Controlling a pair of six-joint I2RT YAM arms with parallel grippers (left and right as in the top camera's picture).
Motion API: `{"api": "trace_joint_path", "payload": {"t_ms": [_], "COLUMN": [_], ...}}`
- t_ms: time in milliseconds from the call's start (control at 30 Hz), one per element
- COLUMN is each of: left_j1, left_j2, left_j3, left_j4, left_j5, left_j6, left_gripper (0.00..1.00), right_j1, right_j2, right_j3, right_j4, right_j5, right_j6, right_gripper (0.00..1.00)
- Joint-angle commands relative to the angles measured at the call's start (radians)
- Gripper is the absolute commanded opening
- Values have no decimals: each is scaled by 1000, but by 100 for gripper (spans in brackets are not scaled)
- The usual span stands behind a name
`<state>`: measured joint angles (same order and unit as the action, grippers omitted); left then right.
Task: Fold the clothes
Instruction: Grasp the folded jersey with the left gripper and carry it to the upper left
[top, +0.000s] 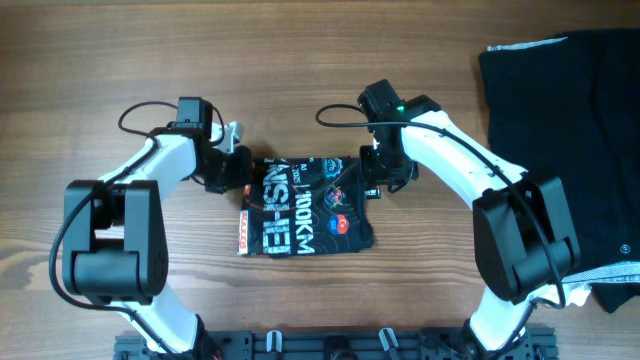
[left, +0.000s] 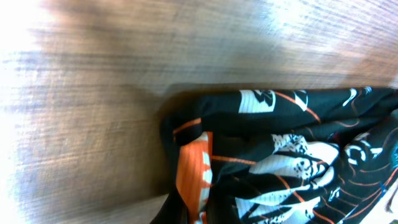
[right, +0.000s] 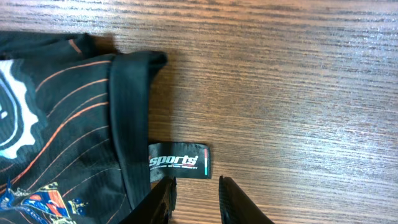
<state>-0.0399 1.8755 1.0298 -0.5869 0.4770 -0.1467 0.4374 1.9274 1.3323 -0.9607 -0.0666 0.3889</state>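
Black jersey (top: 305, 205) at centre frame, folded compact; left gripper (top: 243, 170) clenched at its left edge, right gripper (right: 196, 185) parted, empty; seemingly only tidying left.

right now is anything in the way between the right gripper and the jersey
Nothing visible. The right gripper hangs open at the hem of the black sports jersey, next to its sports label. Only bare wooden table shows between the fingertips.
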Motion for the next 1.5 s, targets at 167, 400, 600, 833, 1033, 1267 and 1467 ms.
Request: {"api": "trace_joint_path", "payload": {"t_ms": [167, 400, 600, 833, 1033, 1267, 1467], "left_j1": [435, 857, 845, 356, -64, 9, 139], "left_j2": [21, 21, 21, 21, 21, 22, 98], "left_j3": [318, 332, 332, 332, 332, 329, 329], "left_j4": [36, -106, -163, -155, -170, -110, -60], "left_j5": [-131, -131, -74, -87, -270, -422, -422], "left_j6": [-230, -330, -301, -34, 38, 42, 42], "left_gripper": [4, 80, 95, 95, 100, 96, 96], "right_j1": [2, 2, 2, 2, -61, -272, -270], "right_j2": [10, 10, 10, 10, 10, 10, 10], "right_j3": [3, 3, 3, 3, 11, 18, 14], "right_j4": [-17, -6, -9, 27, 109, -18, -43], "right_j5": [18, 17, 13, -98, -210, -320, -320], "right_j6": [5, 3, 4, 2, -80, -149, -143], "right_gripper": [28, 28, 29, 70, 84, 84, 84]}}
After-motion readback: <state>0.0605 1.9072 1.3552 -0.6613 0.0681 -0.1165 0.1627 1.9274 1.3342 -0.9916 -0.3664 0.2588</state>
